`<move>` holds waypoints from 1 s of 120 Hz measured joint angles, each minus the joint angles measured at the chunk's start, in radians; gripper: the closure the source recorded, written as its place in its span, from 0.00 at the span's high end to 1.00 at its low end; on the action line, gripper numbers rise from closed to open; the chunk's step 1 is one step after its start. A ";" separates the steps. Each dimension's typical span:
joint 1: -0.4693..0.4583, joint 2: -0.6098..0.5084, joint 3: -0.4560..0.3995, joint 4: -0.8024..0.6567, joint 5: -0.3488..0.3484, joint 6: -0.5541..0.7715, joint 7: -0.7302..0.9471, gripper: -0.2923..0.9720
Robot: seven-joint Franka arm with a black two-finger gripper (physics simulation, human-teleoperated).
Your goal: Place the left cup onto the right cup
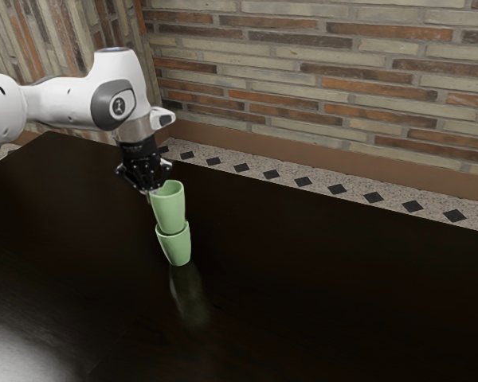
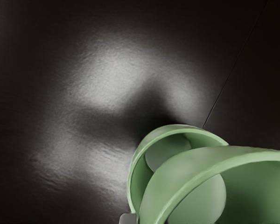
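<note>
Seen from the side: a white arm [image 1: 56, 99] coming in from the exterior view's left, bent down at the wrist toward the dark glossy worktop [image 1: 342, 302]. At its end the black tool [image 1: 150, 180], pointing down and a little toward the exterior view's right. Closed narrowly on the upper cup [image 1: 169, 208], with both fingers pinching its wall at the rim, on the side nearer to the arm. Tool apart from the lower cup [image 1: 176, 245], touching the upper one only. Pale green, this upper cup, slightly tilted with the mouth upward, and set with its base into the mouth of the lower cup. Same pale green for the lower cup, standing on the worktop directly under the first and touching it. Impossible to tell whether fully seated or only partly inside. Below the pair, on the shiny surface, a dim green reflection [image 1: 187, 290]. Behind the worktop a speckled floor [image 1: 319, 179] with small black diamonds, then a brick wall [image 1: 319, 72]. From the wrist view: very close under the hand, the broad green rim of the upper cup [image 2: 200, 163], and just behind it the thinner rim of the lower cup [image 2: 177, 130]. Around them the dark worktop [image 2: 60, 140] with a soft pale patch of light [image 2: 116, 79] and one thin straight line [image 2: 233, 70] across the surface.
</note>
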 joint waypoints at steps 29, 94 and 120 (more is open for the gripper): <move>0.001 -0.001 0.000 -0.014 -0.002 0.006 -0.004 0.15; 0.001 -0.005 0.000 -0.025 -0.016 0.014 0.000 0.65; 0.001 -0.015 0.000 -0.025 -0.011 0.014 0.002 0.73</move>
